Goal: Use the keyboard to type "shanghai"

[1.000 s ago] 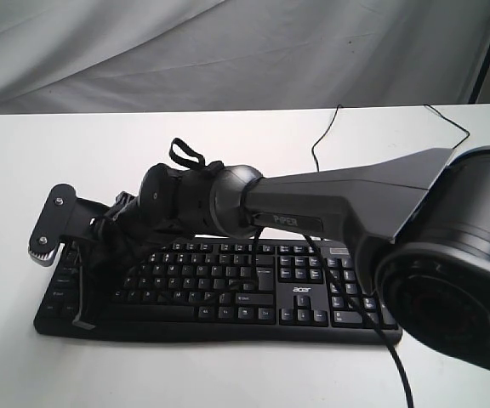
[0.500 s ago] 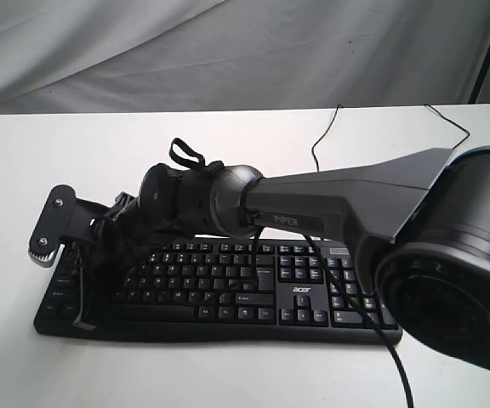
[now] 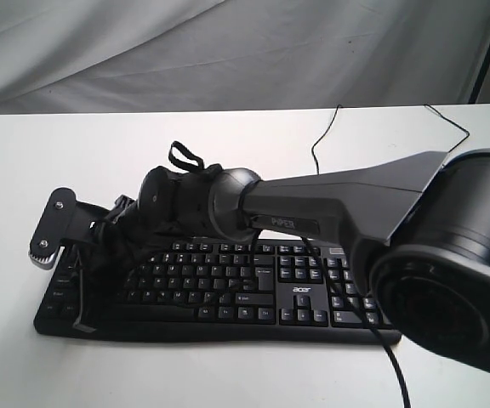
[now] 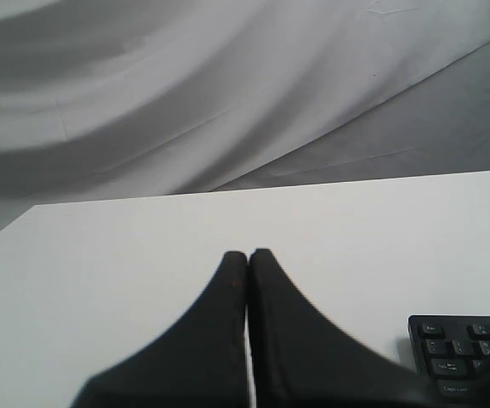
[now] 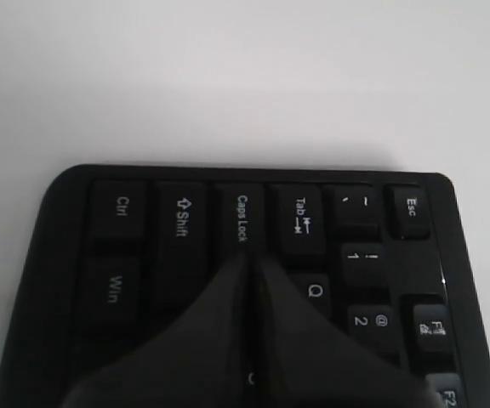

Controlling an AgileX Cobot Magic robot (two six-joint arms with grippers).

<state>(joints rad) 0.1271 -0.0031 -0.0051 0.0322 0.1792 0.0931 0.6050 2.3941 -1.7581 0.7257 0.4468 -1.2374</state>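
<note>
A white table (image 3: 185,140) carries a wide black keyboard (image 3: 228,285), lying flat toward the near edge with its number pad on the right; its thin black cable (image 3: 316,146) snakes over the bare top behind it toward the far edge

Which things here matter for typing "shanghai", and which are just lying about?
In the job:
keyboard
right end effector, shut, tips by Caps Lock

Just there:
left end effector, shut, over the white table beside the keyboard
thin black cable
grey backdrop cloth
</note>
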